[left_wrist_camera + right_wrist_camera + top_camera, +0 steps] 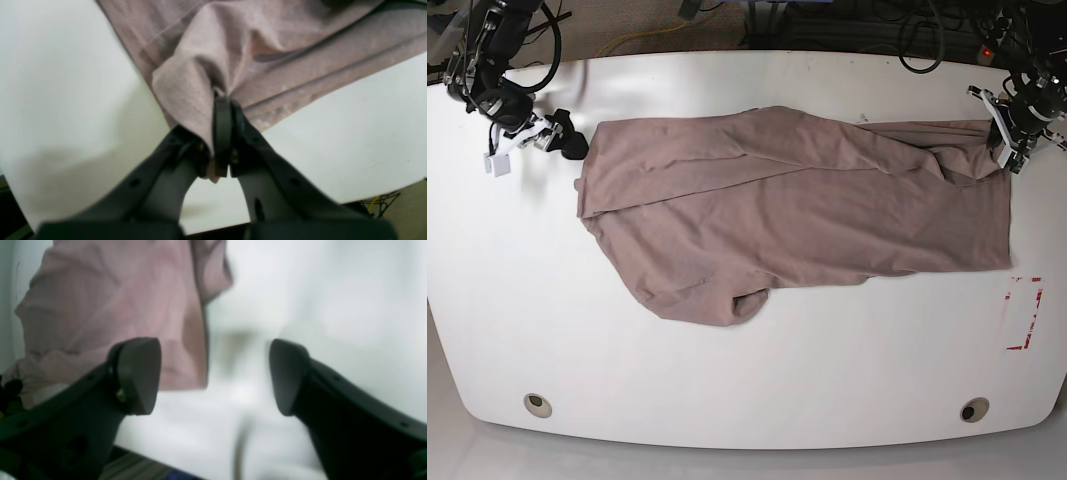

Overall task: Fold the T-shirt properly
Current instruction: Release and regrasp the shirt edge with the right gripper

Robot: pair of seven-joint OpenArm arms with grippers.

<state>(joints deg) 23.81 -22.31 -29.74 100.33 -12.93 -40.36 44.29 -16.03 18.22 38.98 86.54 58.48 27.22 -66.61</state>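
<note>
1. One soft, plain mauve-brown cotton T-shirt (797, 215) lies spread across the middle of one white, round-cornered worktop (747, 380), reaching from about 9 o'clock to 3 o'clock in the base view.
2. Two black tools are in view. The left tool (223, 100) is clamped tight on a bunched fold of the T-shirt (233, 53); in the base view it sits at the cloth's 2 o'clock corner (1017, 125).
3. The right tool (213, 373) stands with its jaws wide apart and nothing between them, above bare worktop (333, 306), with the T-shirt (110, 306) to its 10 o'clock. In the base view it sits just off the cloth's 10 o'clock edge (562, 140).
4. Two round fittings (538, 405) are set into the worktop's near edge, at 7 and 5 o'clock, and one red rectangular mark (1024, 313) lies at 4 o'clock; only the base view shows these.
5. Only the left wrist view shows the pinched cloth pulled up into a peak with folds running toward 2 o'clock.
6. Only the base view shows the whole garment: a lower lobe sags toward 7 o'clock, with a curled fold at its end.
7. The right wrist view is blurred. Both wrist views cut the T-shirt off at their top edges. Sleeves and neckline are hard to make out among the folds.
</note>
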